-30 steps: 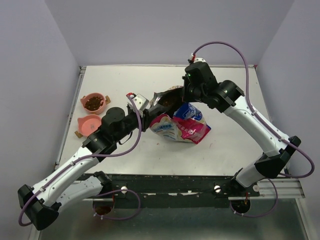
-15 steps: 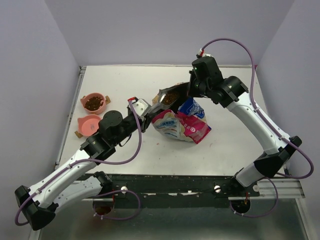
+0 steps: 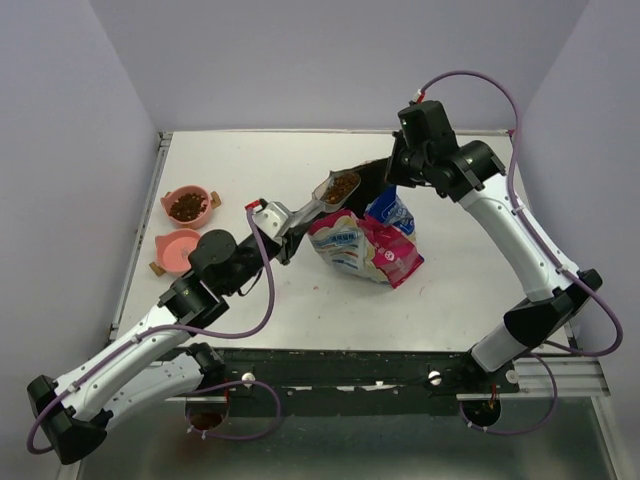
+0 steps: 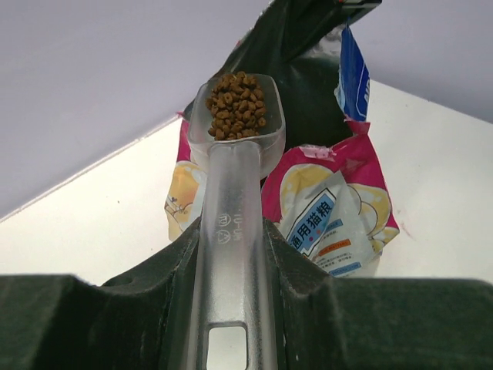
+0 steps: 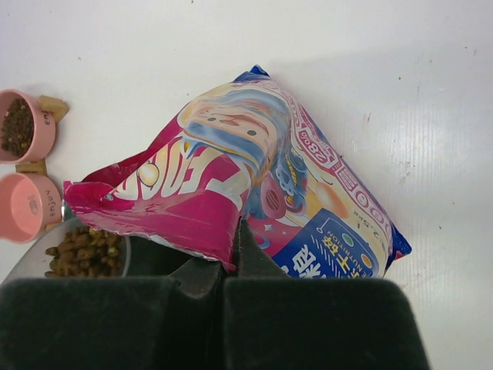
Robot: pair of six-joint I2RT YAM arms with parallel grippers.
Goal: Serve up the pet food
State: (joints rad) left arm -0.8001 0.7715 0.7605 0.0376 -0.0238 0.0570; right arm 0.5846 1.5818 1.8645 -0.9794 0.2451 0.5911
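Note:
My left gripper [image 3: 287,222] is shut on the handle of a clear plastic scoop [image 3: 335,190]. The scoop [image 4: 235,131] holds a heap of dark brown kibble [image 4: 237,105] and hangs in the air beside the bag's mouth. My right gripper [image 3: 395,172] is shut on the upper edge of the pink, white and blue bag [image 3: 362,248] and holds it up. In the right wrist view the bag [image 5: 254,185] hangs from my shut jaws, with the scoop's kibble [image 5: 85,250] at lower left. One pink bowl [image 3: 187,205] holds kibble. The other pink bowl [image 3: 179,249] shows none.
The two bowls stand near the table's left edge [image 3: 140,240], left of my left arm. They also show in the right wrist view, the filled bowl [image 5: 23,123] above the other bowl [image 5: 27,206]. A wall borders the table at the back.
My left gripper has drawn the filled scoop up out of the bag. My right gripper has moved the bag's edge to the right.

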